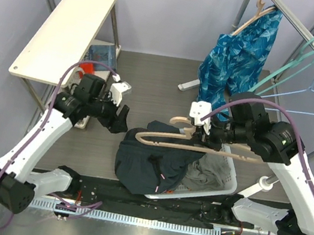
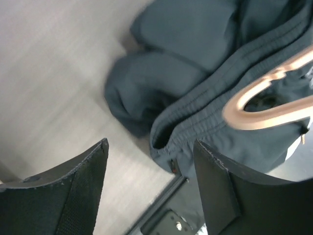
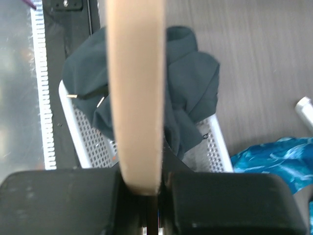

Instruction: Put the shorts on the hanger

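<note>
Fingers [image 2: 85,191] of the left gripper [image 2: 151,144] are spread, empty, left of the basket [image 1: 229,182]; the hanger [image 1: 188,148] is pinched by the right gripper [image 3: 142,188] above it. The shorts [image 1: 136,165] are draped over its left rim. Bunched fabric could be caught by the hanger's tip.

The white-and-black left arm [image 1: 36,139] climbs from its base to a bent elbow and turns inward. Its black two-finger left gripper [image 1: 120,118] points toward the middle with jaws spread wide and nothing between them. The white-and-black right arm [image 1: 305,189] bends inward likewise, and its black right gripper [image 1: 206,139] is clamped on the light beige wooden-looking hanger [image 1: 170,143], with the fingers [image 3: 220,196] pressed against its bar.
</note>
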